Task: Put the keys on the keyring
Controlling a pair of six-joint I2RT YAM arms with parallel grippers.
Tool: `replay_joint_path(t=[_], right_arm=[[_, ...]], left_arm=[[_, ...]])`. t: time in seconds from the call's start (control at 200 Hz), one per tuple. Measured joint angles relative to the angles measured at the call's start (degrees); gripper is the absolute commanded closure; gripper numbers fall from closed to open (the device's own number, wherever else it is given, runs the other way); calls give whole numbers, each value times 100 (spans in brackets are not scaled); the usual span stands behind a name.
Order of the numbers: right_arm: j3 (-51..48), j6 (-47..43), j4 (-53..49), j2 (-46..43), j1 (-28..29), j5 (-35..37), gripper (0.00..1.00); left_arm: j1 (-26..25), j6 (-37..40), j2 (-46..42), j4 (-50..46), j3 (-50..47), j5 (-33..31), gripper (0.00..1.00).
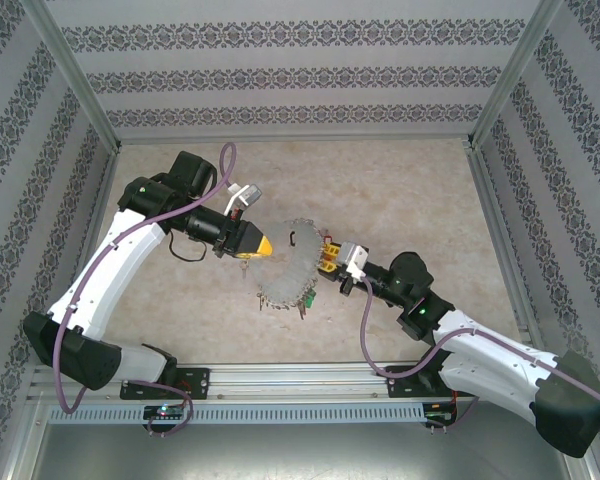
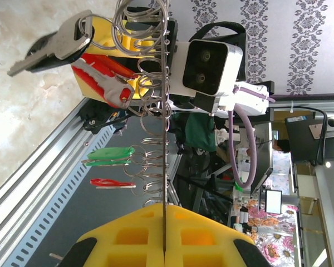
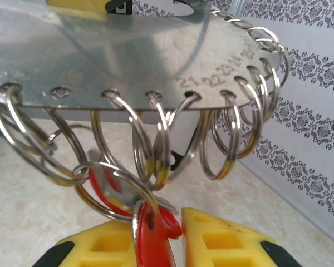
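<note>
The keyring (image 1: 290,265) is a thin grey metal plate (image 3: 128,61) with numbered holes, its edge strung with several split rings (image 3: 225,139). My left gripper (image 1: 263,245) is shut on the plate's edge, and the plate runs edge-on (image 2: 165,111) out of the closed yellow fingers (image 2: 128,239). Green-tagged keys (image 2: 108,154) and a red-tagged key (image 2: 108,182) hang from rings. My right gripper (image 3: 175,233) reaches the plate's far side (image 1: 325,262), with a red-tagged key (image 3: 153,239) between its part-open yellow fingers. That key's ring is hooked among the plate's rings.
A silvery key with a dark head (image 2: 50,47) dangles near the right gripper's fingers. The right wrist camera (image 2: 211,64) sits close behind the plate. The beige table (image 1: 400,190) is walled by patterned panels, with an aluminium rail (image 1: 300,385) at the near edge.
</note>
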Motion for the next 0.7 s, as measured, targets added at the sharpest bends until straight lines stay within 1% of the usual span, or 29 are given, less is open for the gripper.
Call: replay_joint_path(t=[0.105,0.43,0.535,0.605,0.699], right_arm=[[-4,-92,-105,-52,0,4,76],[-4,-229,-214,-225,-2,-22,74],[-4,-258,-234,-227,0,-26,69],[-7,-260,-264,-247,-2,-24,64],[-136,-306,-304,-448,-2,7,58]], left_arm=[[0,0,0,17,0,35,100],[4,-4,0,129,-13,151,100],[4,-42,-2,221,-66,155,100],[15,-66,-2,271,-114,157,100],[35,-109,-2,330,-162,168,100]])
